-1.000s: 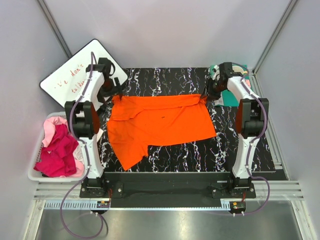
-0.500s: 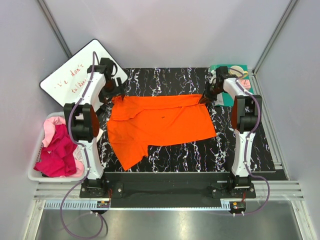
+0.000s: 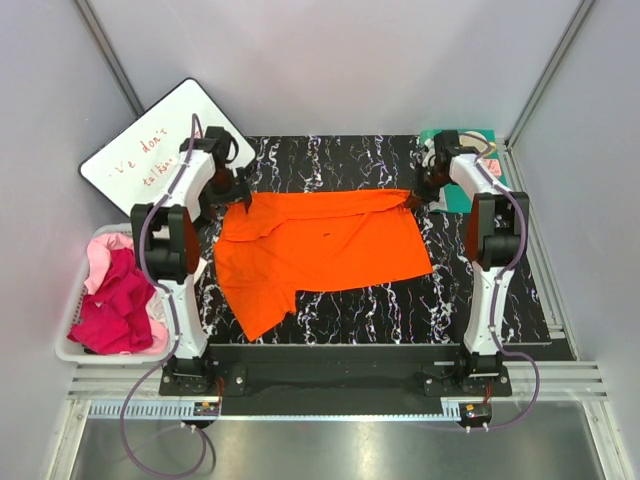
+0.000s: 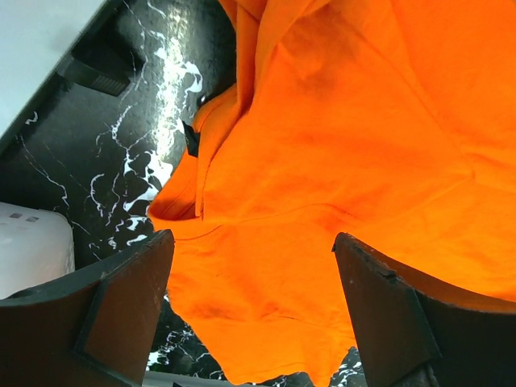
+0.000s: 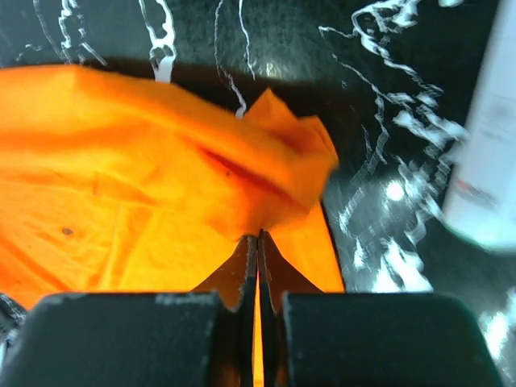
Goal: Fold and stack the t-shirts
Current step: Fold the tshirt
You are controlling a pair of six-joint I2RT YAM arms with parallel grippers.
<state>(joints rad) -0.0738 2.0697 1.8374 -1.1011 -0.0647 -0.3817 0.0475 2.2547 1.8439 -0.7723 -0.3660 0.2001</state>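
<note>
Orange shirt (image 3: pixel 320 250) flat on worktop (image 3: pixel 500 300), long axis left-right — a far corner at each gripper. Right gripper (image 3: pixel 412 198) clamped on its corner; left gripper (image 3: pixel 240 193) wide apart over its corner, empty.

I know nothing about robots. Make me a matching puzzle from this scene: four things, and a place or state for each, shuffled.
1 bright orange t-shirt
2 magenta t-shirt
3 left gripper
4 right gripper

A shut, pinching orange cloth
B heaped in the white basket
C open over orange cloth
D spread on the black marbled table

Pairs: 1-D, 2-B, 3-C, 4-A
</note>
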